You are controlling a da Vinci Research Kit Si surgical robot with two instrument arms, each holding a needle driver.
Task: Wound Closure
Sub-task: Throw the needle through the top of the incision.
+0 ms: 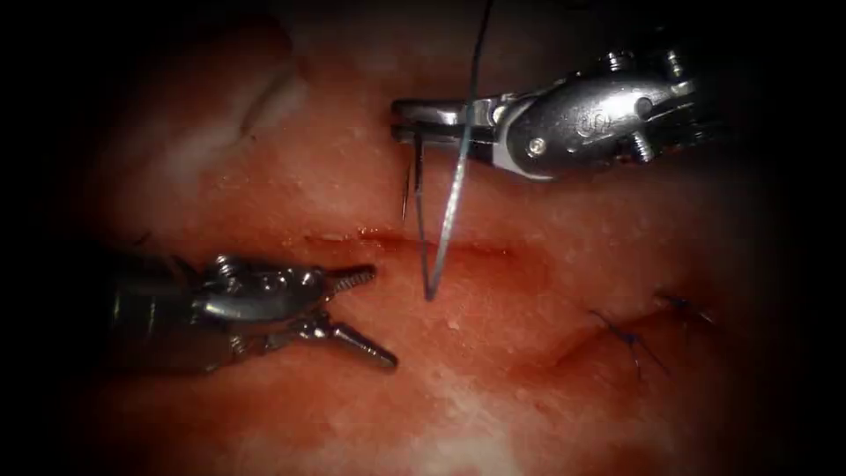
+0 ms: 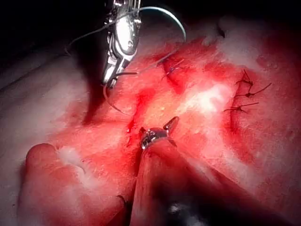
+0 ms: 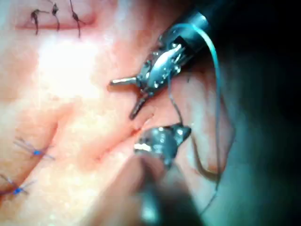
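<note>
Right pincer (image 1: 407, 121) upper centre of endoscope frame, jaws clamped on needle (image 1: 420, 207) near one end of its curve. Needle hangs down from jaws, lower tip just above cut; whether tip is in tissue, cannot tell. Thread (image 1: 458, 167) runs from top edge down across right jaws to a bend below cut, then back up to needle's rear end near jaws. Left pincer (image 1: 374, 317) lower left, jaws apart, holding nothing, just left of needle. Finished stitches (image 1: 630, 335) at lower right.
</note>
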